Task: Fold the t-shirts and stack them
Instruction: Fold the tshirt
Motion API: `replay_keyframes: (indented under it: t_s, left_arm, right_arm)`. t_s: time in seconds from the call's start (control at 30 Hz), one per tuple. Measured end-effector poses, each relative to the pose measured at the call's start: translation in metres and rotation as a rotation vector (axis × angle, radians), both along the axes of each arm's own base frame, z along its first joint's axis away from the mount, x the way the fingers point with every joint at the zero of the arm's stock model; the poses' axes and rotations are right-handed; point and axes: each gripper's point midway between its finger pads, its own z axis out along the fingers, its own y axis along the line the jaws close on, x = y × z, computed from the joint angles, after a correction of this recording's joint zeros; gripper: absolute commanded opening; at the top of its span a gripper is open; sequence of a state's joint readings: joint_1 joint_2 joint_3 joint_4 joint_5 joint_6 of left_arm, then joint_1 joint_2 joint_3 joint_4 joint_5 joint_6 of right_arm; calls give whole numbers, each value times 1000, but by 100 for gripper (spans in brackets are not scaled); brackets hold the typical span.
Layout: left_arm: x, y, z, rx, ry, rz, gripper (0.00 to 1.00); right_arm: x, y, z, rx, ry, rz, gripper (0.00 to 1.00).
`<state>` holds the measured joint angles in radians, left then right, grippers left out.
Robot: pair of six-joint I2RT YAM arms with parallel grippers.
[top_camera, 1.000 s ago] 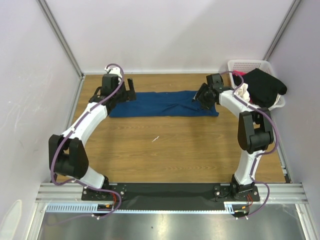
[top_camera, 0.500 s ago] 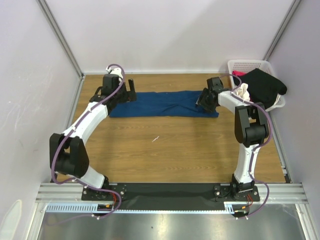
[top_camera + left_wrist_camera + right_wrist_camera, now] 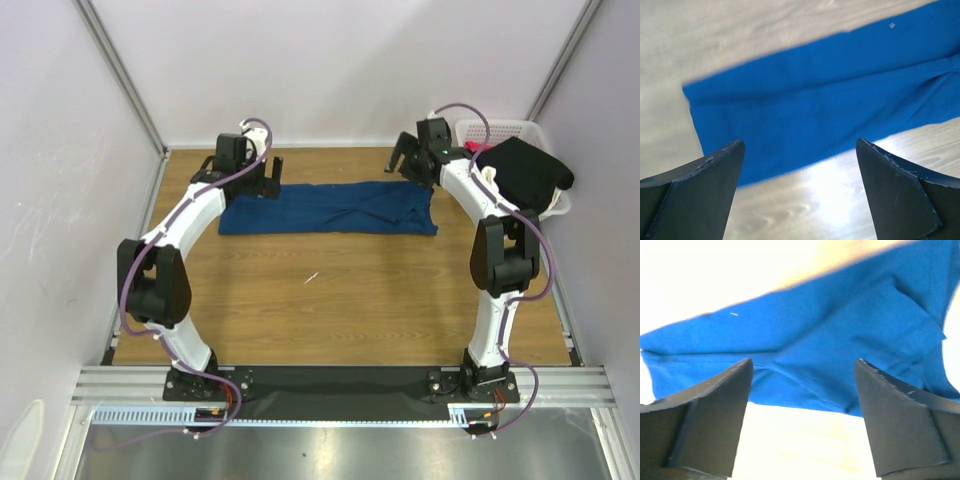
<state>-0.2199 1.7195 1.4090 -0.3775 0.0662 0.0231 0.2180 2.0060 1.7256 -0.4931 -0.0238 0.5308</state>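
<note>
Blue cloth fills both wrist views: the dark blue t-shirt (image 3: 330,208) lies flat in one long strip on the wooden table (image 3: 330,300), and I have an arm at each end of it. My left gripper (image 3: 264,178) hangs at the shirt's left end, its jaws spread wide and holding nothing. Its own camera shows the two dark fingers (image 3: 700,190) framing the shirt's left corner and a strip of bare wood. My right gripper (image 3: 408,162) sits at the far edge of the shirt's right end, almost as wide apart and empty. Its wrist view picks out what I can barely read from above: a folded-over flap (image 3: 900,325) and creases at that end. Only the overhead camera shows me the white basket (image 3: 500,128) just right of the blue shirt, with a black t-shirt (image 3: 525,172) heaped over it and cream cloth (image 3: 487,182) at its near side and a bit of pink (image 3: 478,148) at its far left.
</note>
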Motion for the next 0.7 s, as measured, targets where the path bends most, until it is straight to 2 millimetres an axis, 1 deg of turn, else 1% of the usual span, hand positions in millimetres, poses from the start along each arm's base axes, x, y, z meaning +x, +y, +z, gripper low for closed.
replay_keyframes:
  t_s: [0.07, 0.1, 0.17, 0.27, 0.37, 0.47, 0.53, 0.63, 0.7]
  left_arm:
    - [10, -3, 5, 28, -24, -52, 100]
    - [15, -4, 5, 45, -30, -71, 100]
    - [23, -4, 0, 75, -26, -95, 100]
    - [34, -3, -21, 109, 15, -107, 100]
    - [33, -2, -54, 108, 105, -90, 100]
    - [25, -1, -83, 90, 199, -58, 100]
    - [20, -1, -98, 72, 243, -31, 100]
    - [10, 0, -111, 42, 290, 25, 100]
    - [3, 1, -120, 22, 324, 78, 100]
  right_arm:
    - [5, 6, 17, 0, -43, 1, 95]
    - [5, 9, 20, -2, -51, 5, 96]
    - [3, 13, 17, -6, -39, 3, 96]
    - [-1, 12, -4, -16, 10, -17, 97]
    - [-3, 9, -32, -27, 68, -39, 97]
    - [-4, 8, -61, -35, 123, -54, 97]
    - [-4, 7, -79, -41, 153, -60, 97]
    - [-5, 6, -99, -49, 187, -61, 97]
    - [-4, 6, -103, -51, 190, -61, 97]
